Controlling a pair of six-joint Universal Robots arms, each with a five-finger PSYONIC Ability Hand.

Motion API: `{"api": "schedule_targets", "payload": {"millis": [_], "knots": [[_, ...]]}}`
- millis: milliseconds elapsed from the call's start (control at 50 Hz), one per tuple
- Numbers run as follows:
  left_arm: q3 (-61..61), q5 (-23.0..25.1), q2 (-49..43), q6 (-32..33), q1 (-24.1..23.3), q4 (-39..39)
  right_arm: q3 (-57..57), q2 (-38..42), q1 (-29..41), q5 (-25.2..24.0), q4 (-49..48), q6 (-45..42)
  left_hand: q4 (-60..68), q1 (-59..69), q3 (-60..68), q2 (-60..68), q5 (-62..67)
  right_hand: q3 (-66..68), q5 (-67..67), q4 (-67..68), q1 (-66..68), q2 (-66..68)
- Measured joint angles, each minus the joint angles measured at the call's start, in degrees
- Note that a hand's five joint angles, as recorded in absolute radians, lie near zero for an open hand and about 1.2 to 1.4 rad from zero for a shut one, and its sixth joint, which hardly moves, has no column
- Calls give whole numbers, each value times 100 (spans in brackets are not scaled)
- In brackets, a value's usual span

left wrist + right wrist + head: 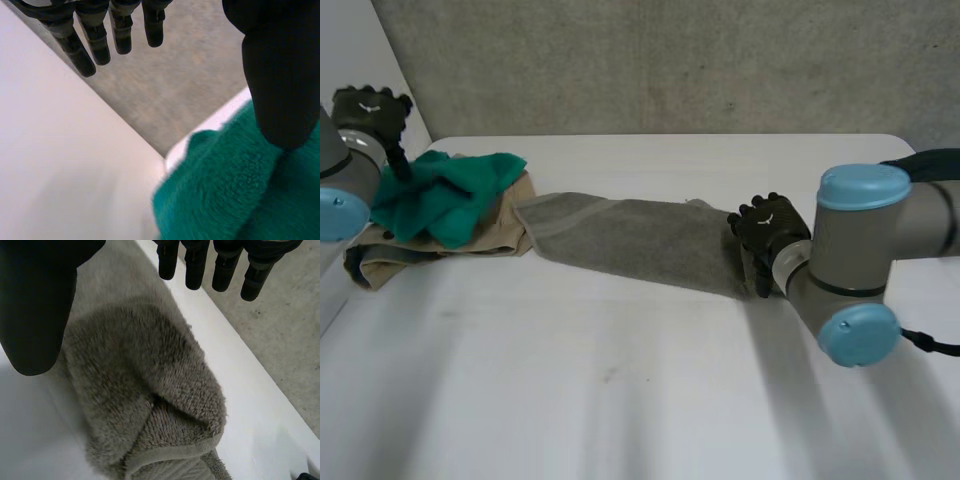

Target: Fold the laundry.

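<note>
White table [620, 400], grey concrete wall [670, 60] behind.
- Grey towel [620, 235]: stretched long across mid-frame, probably laid out for folding. Right hand [770, 225] at its right end, fingers straight, gripping nothing.
- Green cloth [440, 195]: heaped on beige cloth [490, 235], frame left. Left hand [370, 110] above it, open.
- Obstruction: the heap abuts the towel's left end.

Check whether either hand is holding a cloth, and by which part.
Neither holds anything: left hand open by the green cloth, right hand open over the grey towel, at its end.

White table [620, 400], grey speckled wall [650, 60] behind, poss. concrete; white panel [350, 50] at left.
</note>
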Motion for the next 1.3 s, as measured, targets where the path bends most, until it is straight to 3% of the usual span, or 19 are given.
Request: {"api": "schedule_targets", "payload": {"millis": [140, 240, 260, 300, 400, 440, 580, 760, 960, 1020, 1040, 1060, 1120, 1160, 1300], "knots": [[-1529, 294, 1153, -299, -197, 122, -687, 805, 20, 374, -322, -586, 0, 0, 0, 0, 0, 393, 368, 353, 331, 384], [-2555, 651, 1899, -566, -349, 471, -1042, 1054, 0, 609, -617, -972, 0, 0, 0, -11, 0, 5029, 4730, 4891, 4841, 5110], [-2690, 707, 1992, -602, -376, 526, -1063, 1039, -2, 635, -644, -998, 0, 0, 0, -11, 0, 5329, 5078, 5282, 4957, 5359], [-2829, 768, 2080, -639, -408, 590, -1056, 990, -2, 650, -659, -992, 0, 0, 0, -11, 0, 5479, 5184, 5456, 4957, 5430], [-3300, 1139, 2193, -809, -683, 888, -679, -287, 84, 435, -691, -345, 0, 0, 0, -11, 0, 5585, 5258, 5593, 4957, 5433], [-3313, 1275, 2035, -862, -855, 957, -480, -1091, 151, 154, -601, 132, 0, 0, 0, -11, 0, 5586, 5270, 5593, 4957, 5433], [-2889, 1468, 1175, -998, -1470, 924, -368, -2708, 322, -568, 220, 1185, 0, 0, 0, -11, 0, 5591, 5349, 5594, 4957, 5433], [-2034, 1510, 205, -1595, -2381, 568, -588, -3492, 532, -774, 1192, 1658, 0, 0, 0, -11, 0, 5610, 5349, 5596, 4957, 5433], [-1772, 1842, 59, -3596, -3342, 201, -409, -3640, 597, -718, 1166, 1971, 11, 22, 2, -7, -1, 5618, 5349, 5596, 4957, 5433], [-1879, 2086, 169, -4330, -3523, 54, -349, -3624, 581, -695, 1104, 1956, 484, 490, 457, 438, 437, 5619, 5349, 5597, 4957, 5433], [-1934, 2195, 234, -4577, -3562, -20, -329, -3619, 571, -689, 1088, 1942, 2530, 2980, 2452, 2571, 2407, 5618, 5349, 5597, 4957, 5433], [-1993, 2310, 308, -4808, -3590, -100, -303, -3612, 555, -681, 1066, 1918, 3794, 4323, 3713, 3730, 3641, 5618, 5349, 5597, 4957, 5433], [-2109, 2493, 495, -5151, -3558, -274, -241, -3599, 488, -678, 1031, 1868, 5042, 5326, 5003, 5044, 4879, 5618, 5349, 5598, 4957, 5433], [-2199, 2572, 699, -5282, -3446, -424, -170, -3594, 390, -690, 1004, 1831, 5621, 5615, 5498, 5557, 5434, 5618, 5349, 5598, 4957, 5433], [-2646, 2623, 1757, -5207, -2777, -940, 234, -3465, -156, -858, 885, 1763, 5688, 5615, 5578, 5630, 5466, 5618, 5350, 5599, 4957, 5433]]}}
